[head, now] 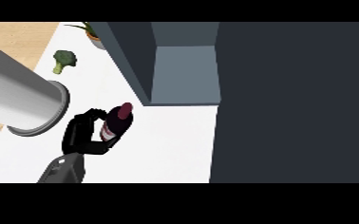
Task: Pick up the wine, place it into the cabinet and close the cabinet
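Gripping wine bottle [117,121], left hand [82,132] curled round it; bottle could clip cabinet [184,76] edge going in.

- wine bottle [116,122]: dark glass, deep red cap end, pale label band with a red strip round the body; tilted, cap end toward 1 o'clock; black fingers curl round its body from the 9 o'clock side, base hidden behind them; whether it is off the white counter or still touching it cannot be told; sits at about 8 o'clock of centre, just off the cabinet's lower left corner at 7 o'clock, apart from it
- cabinet [184,71]: dark grey box, open; inside shows a lighter grey-blue floor panel and back wall; nothing in it; door [284,99] a large dark slab swung open, filling the 3 o'clock side, top to bottom
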`<state>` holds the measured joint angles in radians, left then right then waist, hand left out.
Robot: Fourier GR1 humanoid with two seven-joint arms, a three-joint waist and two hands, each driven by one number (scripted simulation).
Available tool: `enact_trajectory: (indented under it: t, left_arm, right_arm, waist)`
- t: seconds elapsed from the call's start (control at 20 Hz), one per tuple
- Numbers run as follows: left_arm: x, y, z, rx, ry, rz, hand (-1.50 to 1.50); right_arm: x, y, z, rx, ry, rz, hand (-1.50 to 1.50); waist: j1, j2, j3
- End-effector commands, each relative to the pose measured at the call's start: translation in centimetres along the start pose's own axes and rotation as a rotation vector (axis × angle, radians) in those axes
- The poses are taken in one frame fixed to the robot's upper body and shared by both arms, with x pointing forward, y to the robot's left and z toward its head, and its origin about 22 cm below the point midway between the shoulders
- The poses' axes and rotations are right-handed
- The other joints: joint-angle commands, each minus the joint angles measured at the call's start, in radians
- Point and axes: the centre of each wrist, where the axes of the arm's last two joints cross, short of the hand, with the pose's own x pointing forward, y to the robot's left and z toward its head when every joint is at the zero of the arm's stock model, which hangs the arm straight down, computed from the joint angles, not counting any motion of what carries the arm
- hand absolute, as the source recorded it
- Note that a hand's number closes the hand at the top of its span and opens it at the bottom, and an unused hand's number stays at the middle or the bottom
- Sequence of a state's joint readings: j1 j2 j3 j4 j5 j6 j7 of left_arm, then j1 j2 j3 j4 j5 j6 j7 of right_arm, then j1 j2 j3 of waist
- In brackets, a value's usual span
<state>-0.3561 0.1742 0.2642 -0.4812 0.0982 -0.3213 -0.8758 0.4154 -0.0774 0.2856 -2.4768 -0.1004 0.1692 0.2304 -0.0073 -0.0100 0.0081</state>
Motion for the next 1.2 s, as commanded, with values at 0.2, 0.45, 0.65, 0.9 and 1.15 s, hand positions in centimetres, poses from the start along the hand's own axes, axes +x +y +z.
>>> enact_trajectory:
  t: [0.2, 0.45, 0.65, 0.9, 1.15]
  left_arm:
    - [0.5, -2.0, 1.2, -0.073, -0.022, -0.227, 1.50]
    - [2.1, -6.2, -1.4, -0.057, 0.032, -0.238, 1.50]
    - [2.7, -9.6, -2.2, -0.060, -0.005, -0.279, 1.50]
    - [5.6, -12.8, -3.8, -0.071, 0.055, -0.245, 1.50]
    - [7.7, -15.4, -7.5, -0.097, 0.053, -0.339, 1.50]
  right_arm:
    - [2.5, -0.4, 1.7, -0.004, -0.035, -0.006, -1.50]
    - [1.9, 0.3, 0.8, -0.009, -0.039, -0.024, -1.50]
    - [2.7, -0.8, 2.1, -0.015, -0.032, -0.017, -1.50]
    - [3.3, -0.6, 2.4, 0.009, -0.038, -0.020, -1.50]
    - [1.7, -0.8, 1.7, 0.013, -0.024, -0.029, -1.50]
  waist:
    - [0.007, 0.004, -0.006]
    - [0.008, 0.006, -0.007]
    - [0.000, 0.007, -0.007]
    - [0.001, 0.005, -0.007]
    - [-0.001, 0.008, -0.008]
